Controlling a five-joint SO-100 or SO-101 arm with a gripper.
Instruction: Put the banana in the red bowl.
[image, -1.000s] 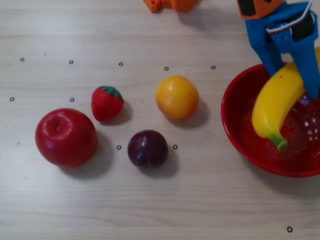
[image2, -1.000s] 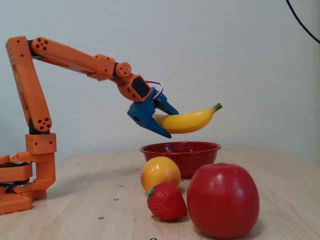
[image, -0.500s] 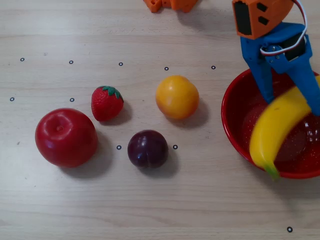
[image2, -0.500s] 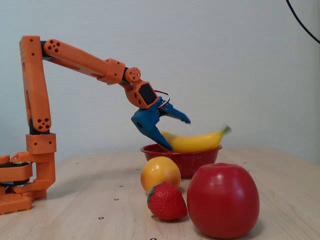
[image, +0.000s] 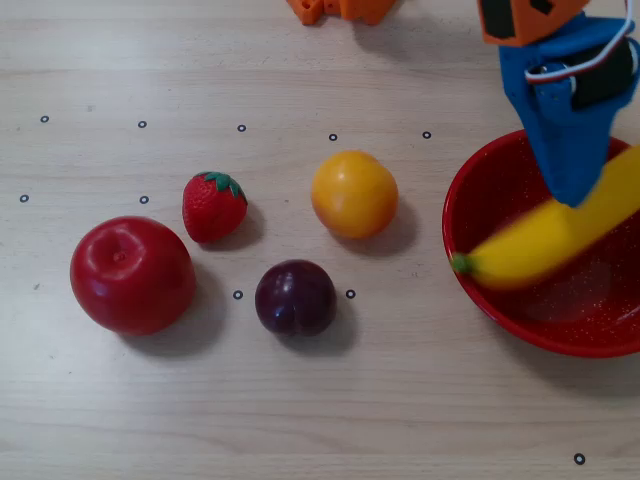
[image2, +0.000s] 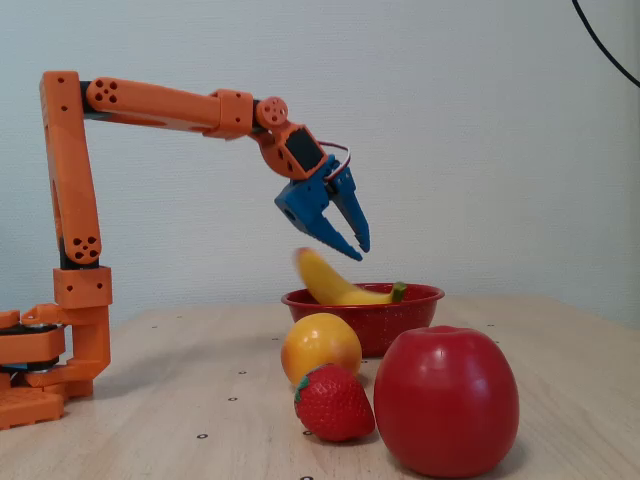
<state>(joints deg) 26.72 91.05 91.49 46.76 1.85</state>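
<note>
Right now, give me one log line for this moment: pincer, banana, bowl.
pincer: open, above bowl, holding nothing | banana: blurred, in red bowl, stem end at rim | apple, strawberry, orange, plum: on table outside bowl

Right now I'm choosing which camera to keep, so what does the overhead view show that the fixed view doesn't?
Only the overhead view shows the dark plum. Only the fixed view shows the arm's base. Both show the red bowl, apple, strawberry and orange fruit.
</note>
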